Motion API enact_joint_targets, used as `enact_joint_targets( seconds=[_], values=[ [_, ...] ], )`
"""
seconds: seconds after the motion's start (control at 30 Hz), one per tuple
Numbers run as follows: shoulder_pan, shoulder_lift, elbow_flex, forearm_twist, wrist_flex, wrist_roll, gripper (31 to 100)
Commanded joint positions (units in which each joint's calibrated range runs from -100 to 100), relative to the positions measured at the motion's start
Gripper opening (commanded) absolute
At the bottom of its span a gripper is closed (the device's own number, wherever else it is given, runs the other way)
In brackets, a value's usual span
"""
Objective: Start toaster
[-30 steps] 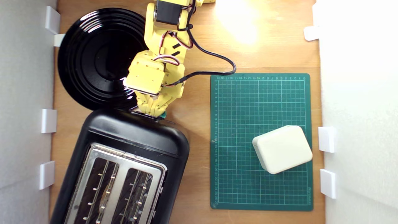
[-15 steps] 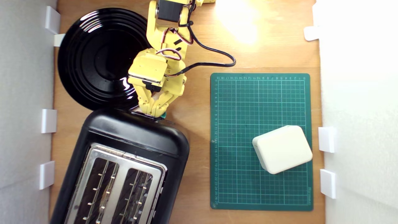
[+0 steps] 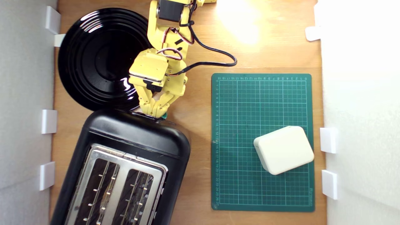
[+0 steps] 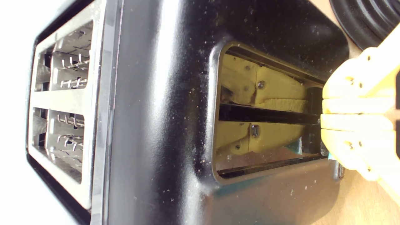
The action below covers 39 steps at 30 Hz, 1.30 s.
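The glossy black toaster (image 3: 134, 137) lies at the lower part of the exterior view's left, its silver top plate and two wire-lined slots (image 3: 115, 187) facing the camera. My yellow gripper (image 3: 155, 114) is shut, its fingertips against the toaster's end face. The small teal lever knob (image 3: 163, 117) peeks out just beside the tips. In the wrist view the closed fingers (image 4: 353, 137) rest at the end of the recessed lever slot (image 4: 265, 114) of the toaster (image 4: 156, 125), which mirrors them. A sliver of teal (image 4: 330, 156) shows under the fingers.
A round black ribbed plate (image 3: 93, 56) sits behind the toaster, partly under my arm. A green cutting mat (image 3: 243, 109) with a cream rounded box (image 3: 284, 150) lies on the exterior view's right. A black cable (image 3: 215, 64) loops over the wooden table. White walls with clips flank both sides.
My wrist housing has drawn back from the toaster towards the arm's base, exposing more of the fingers. The fingertips stayed at the lever end. The toaster has not moved.
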Motion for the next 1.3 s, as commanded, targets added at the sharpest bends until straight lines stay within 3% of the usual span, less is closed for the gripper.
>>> enact_joint_targets(
  seconds=[0.0, 0.97, 1.27],
  values=[
    [-2.76, 1.98, 2.11, -0.66, -0.25, 0.01, 31.3],
    [-2.6, 0.48, -5.52, -0.66, 0.09, 0.17, 31.3],
    [-2.6, 0.39, -14.15, -0.66, 12.6, 0.06, 31.3]
  ],
)
